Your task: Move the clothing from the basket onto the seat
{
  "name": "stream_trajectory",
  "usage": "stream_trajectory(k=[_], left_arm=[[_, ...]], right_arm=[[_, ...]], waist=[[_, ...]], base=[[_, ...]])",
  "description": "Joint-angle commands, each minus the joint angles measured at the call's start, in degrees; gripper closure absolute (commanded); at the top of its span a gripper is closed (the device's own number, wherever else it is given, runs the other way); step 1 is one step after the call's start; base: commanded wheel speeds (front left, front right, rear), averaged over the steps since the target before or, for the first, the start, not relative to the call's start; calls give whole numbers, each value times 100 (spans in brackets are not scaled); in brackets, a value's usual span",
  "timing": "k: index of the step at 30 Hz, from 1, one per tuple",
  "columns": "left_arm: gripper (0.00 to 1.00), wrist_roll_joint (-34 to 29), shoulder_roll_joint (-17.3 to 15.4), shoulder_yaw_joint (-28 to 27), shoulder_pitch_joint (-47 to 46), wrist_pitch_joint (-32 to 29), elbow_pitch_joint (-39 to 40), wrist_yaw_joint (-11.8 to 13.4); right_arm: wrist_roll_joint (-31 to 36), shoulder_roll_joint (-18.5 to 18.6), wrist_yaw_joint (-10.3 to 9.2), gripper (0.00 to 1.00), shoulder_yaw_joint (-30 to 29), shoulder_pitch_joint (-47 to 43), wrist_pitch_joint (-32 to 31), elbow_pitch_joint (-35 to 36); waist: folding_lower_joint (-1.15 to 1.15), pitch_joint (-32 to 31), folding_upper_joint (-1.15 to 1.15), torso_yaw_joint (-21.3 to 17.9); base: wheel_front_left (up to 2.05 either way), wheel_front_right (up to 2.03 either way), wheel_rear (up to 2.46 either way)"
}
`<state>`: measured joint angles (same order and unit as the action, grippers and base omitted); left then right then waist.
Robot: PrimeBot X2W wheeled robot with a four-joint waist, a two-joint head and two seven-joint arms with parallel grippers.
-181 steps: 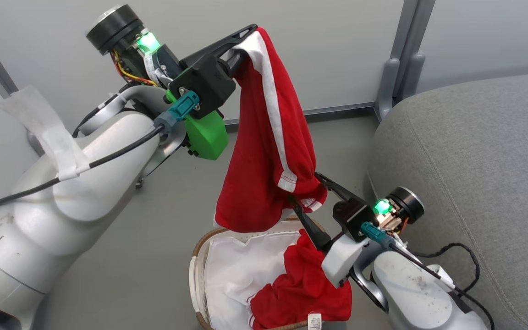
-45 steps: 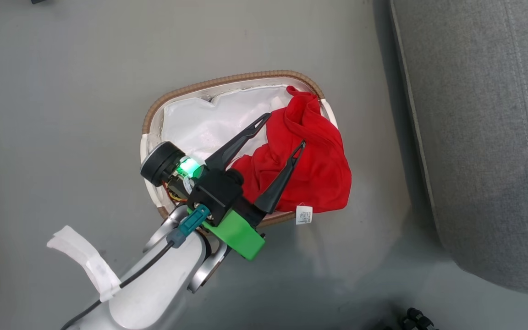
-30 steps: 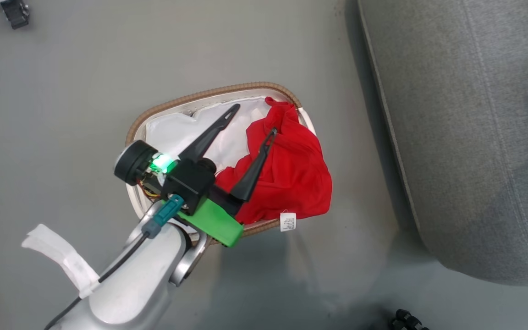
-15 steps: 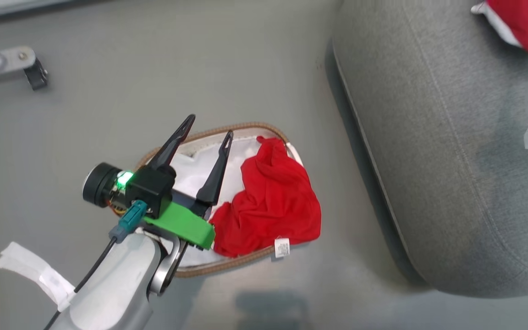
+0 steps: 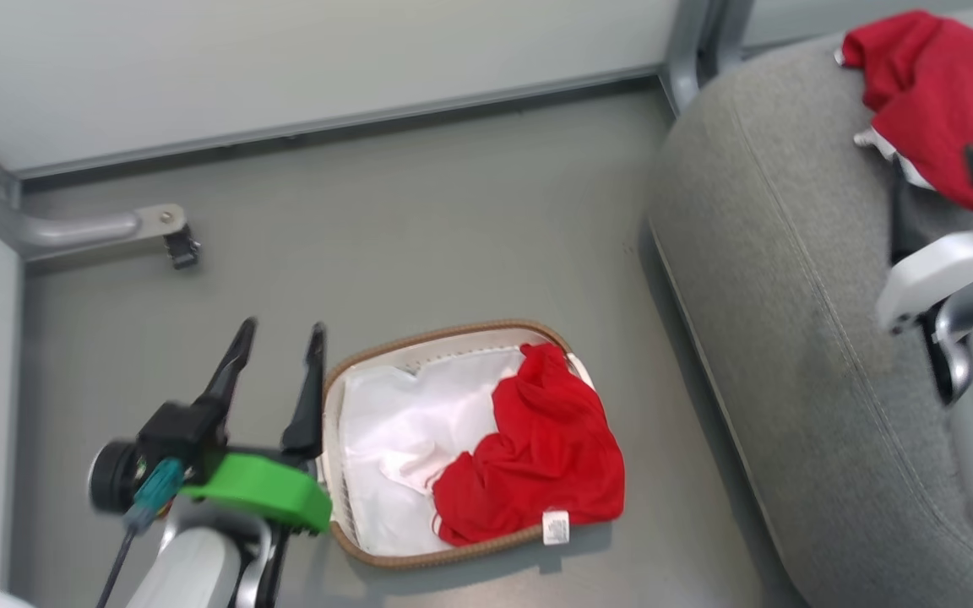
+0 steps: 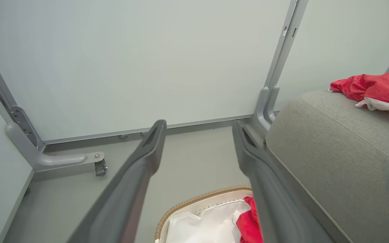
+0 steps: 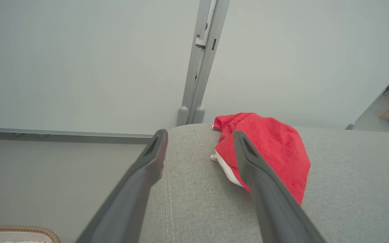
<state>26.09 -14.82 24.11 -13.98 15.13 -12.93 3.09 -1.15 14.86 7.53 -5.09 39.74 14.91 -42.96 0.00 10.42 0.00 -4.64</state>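
Observation:
The cream basket (image 5: pixel 343 397) with a brown woven rim stands on the floor, left of the grey seat (image 5: pixel 790 295). One piece of red clothing (image 5: pixel 537 456) lies crumpled in the basket's right half, draped over the rim, its white tag (image 5: pixel 554 528) hanging outside. Another red piece with white trim (image 5: pixel 934 84) lies on the seat. My left gripper (image 5: pixel 278 338) is open and empty, just left of the basket. My right gripper (image 5: pixel 932 160) is open over the seat, beside that garment (image 7: pixel 268 145). The left wrist view has the basket rim (image 6: pixel 198 202) below the open fingers (image 6: pixel 154 141).
A white liner (image 5: pixel 394 439) covers the basket's left half. Pale wall panels with a grey post (image 5: pixel 689 51) stand behind the seat. A metal foot with a caster (image 5: pixel 174 241) sticks out from the left wall over grey floor.
The head camera has tilted up. My left gripper has moved off the basket to its left side. The red garment my left gripper held earlier now lies on the seat, near my right gripper.

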Motion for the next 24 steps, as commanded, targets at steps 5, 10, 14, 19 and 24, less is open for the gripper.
stream_trajectory(k=[5, 10, 14, 19, 24], left_arm=[[0, -136, 157, -712, 801, 2, 89, 83], [0, -337, 380, -1147, 1331, 2, 149, -20], [0, -474, 536, -1365, 1662, 2, 173, -128], [0, -627, 718, -1615, 2005, 2, 302, -233], [0, -731, 817, -1837, 2214, 2, 395, -306]], right_arm=[[-38, -447, -8, 0, 202, -792, 29, 517], [-67, -843, -8, 0, 245, -1583, 34, 1130], [104, -1071, -8, 0, 321, -2229, 35, 1656], [-21, -1177, -8, 0, 404, -2945, 35, 2120], [-511, -1184, -8, 0, 699, -3344, 36, 2290]], waist=[[0, -666, 0, 590], [0, -878, 0, 797], [0, -1028, 0, 845], [0, -1129, 0, 817], [0, -1201, 0, 688]], base=[[0, 0, 0], [0, 0, 0], [0, 0, 0], [0, 0, 0], [0, 0, 0]])
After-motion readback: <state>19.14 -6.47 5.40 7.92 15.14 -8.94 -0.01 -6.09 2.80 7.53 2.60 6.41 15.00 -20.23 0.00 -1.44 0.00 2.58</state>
